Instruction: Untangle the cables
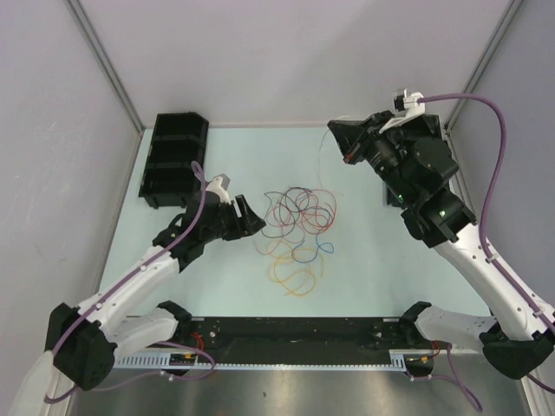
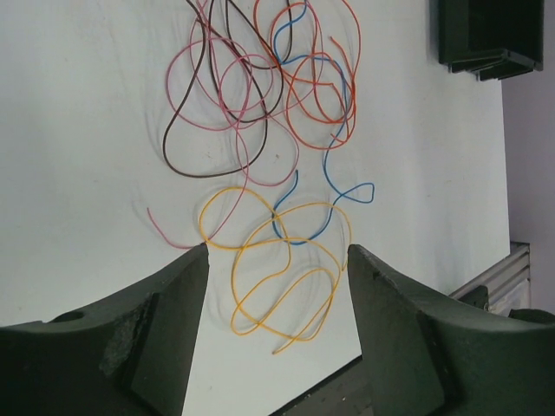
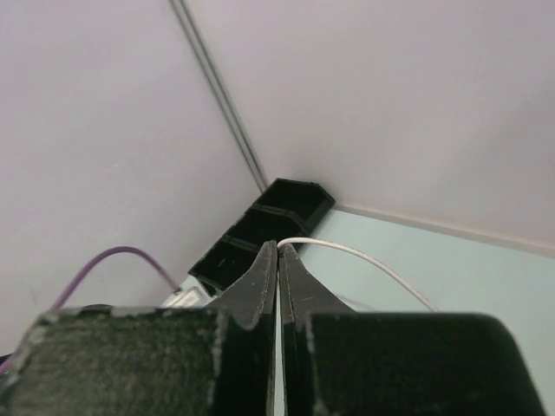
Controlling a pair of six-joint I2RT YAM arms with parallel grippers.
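Observation:
The cables (image 1: 299, 227) lie in a loose tangle on the table's middle. In the left wrist view I see a yellow-orange cable (image 2: 286, 277), a blue one (image 2: 334, 186), a red-orange one (image 2: 316, 87), a pink one (image 2: 234, 104) and a dark one (image 2: 186, 130). My left gripper (image 1: 250, 217) is open and empty just left of the tangle; in its own view (image 2: 277, 251) the yellow-orange loops lie between its fingers, below them. My right gripper (image 1: 340, 140) is raised at the back right, shut (image 3: 279, 247) on a thin white cable (image 3: 364, 258) that trails away from its tips.
A black compartmented bin (image 1: 173, 160) stands at the back left; it also shows in the right wrist view (image 3: 269, 225), and another, at the table's right, shows in the left wrist view (image 2: 486, 35). Grey walls enclose the table. A black rail (image 1: 295, 334) runs along the near edge.

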